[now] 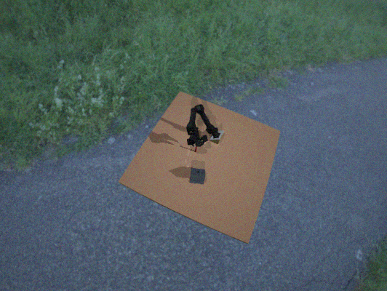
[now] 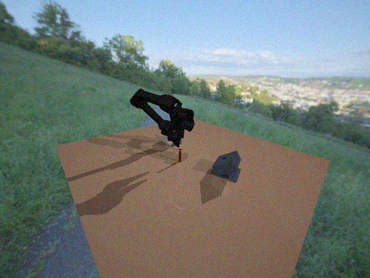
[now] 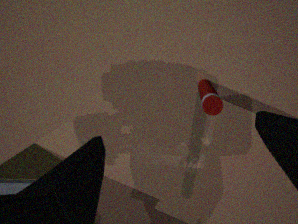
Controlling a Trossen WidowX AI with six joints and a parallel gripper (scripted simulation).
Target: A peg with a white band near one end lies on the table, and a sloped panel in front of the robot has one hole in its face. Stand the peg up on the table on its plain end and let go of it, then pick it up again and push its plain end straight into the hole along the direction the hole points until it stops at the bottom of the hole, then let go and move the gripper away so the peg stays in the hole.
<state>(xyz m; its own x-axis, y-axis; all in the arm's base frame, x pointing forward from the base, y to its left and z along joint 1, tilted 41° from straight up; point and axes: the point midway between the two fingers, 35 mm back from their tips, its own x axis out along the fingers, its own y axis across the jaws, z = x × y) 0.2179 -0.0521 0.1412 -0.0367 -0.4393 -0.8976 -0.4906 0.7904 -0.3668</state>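
Note:
The red peg (image 1: 196,149) (image 2: 179,156) (image 3: 203,89) stands upright on the brown table, its white band near the top end. My gripper (image 3: 180,131) is open and empty, pointing down above the peg; in the wrist view the peg's top shows between the two fingers, nearer the right one. In the exterior view the fingertips are just above the peg's top, not touching it. The dark sloped panel (image 1: 197,176) (image 2: 226,164) stands on the table apart from the peg, with one hole in its face. The hole shows no peg in it.
The brown table (image 1: 233,204) (image 2: 195,243) carries the arm's pale base plate (image 1: 222,135) behind the peg. Shadows of the arm and the panel fall across the table. Its edges border the grass and the path.

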